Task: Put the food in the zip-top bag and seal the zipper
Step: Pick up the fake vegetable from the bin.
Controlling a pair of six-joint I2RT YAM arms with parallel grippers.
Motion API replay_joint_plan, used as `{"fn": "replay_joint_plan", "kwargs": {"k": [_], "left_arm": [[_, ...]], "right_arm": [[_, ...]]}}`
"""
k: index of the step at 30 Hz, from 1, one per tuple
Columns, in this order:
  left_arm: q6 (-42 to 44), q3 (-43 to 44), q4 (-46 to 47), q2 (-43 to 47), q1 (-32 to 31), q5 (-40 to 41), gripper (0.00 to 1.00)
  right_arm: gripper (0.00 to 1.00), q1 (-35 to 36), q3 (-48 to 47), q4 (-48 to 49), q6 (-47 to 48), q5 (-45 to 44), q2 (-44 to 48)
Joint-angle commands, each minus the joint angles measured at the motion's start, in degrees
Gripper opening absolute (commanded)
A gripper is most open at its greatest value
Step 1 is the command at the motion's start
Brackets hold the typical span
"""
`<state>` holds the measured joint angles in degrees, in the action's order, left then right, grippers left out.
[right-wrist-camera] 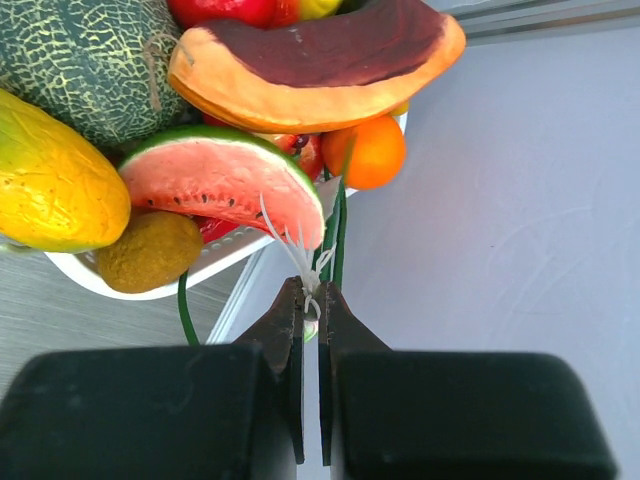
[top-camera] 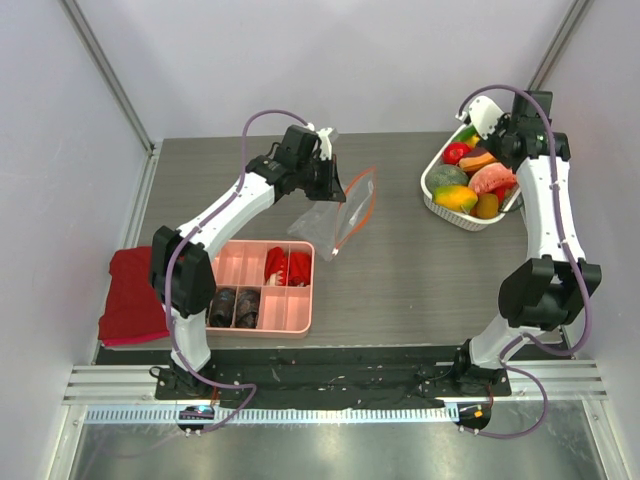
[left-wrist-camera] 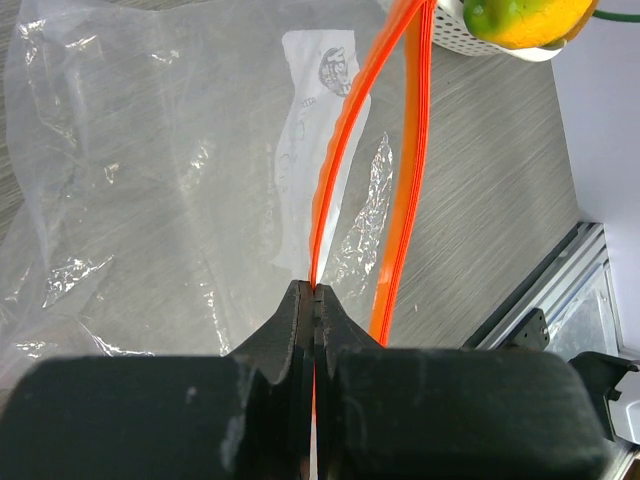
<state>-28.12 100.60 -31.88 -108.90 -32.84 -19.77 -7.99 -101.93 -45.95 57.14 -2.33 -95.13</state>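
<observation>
Top external: left arm (top-camera: 232,208) outstretched, left gripper (left-wrist-camera: 314,290) clamped on zipper (left-wrist-camera: 414,150); right gripper (right-wrist-camera: 310,292) closed on thin white strands by food (right-wrist-camera: 225,185).

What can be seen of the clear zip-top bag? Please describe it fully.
The zip-top bag is clear, crinkly plastic with a white printed patch and an orange-red zipper along its mouth. The mouth is open: its two strips stand apart. Nothing shows inside. The left tool, shut, pinches one strip and holds the bag up over the middle of the table. Whether its low corner touches the table is unclear.
</observation>
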Motion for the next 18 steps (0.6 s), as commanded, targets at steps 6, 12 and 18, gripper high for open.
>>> {"fn": "replay_joint_plan", "kwargs": {"k": [6,12,18], "left_arm": [[-0.09,-0.4,3.31,0.36,0.32,-1.5,0.0],[-0.27,-0.58,3.67,0.36,0.32,-1.59,0.0],[-0.27,-0.66,3.84,0.27,0.32,-1.76,0.0]], "right_arm": [[0.01,-0.1,-2.75,0.69,4.55,-1.45,4.34],[0.01,-0.01,-3.8,0.87,4.55,-0.58,5.74],[0.01,0.87,-5.21,1.3,3.68,1.18,6.89]]}}
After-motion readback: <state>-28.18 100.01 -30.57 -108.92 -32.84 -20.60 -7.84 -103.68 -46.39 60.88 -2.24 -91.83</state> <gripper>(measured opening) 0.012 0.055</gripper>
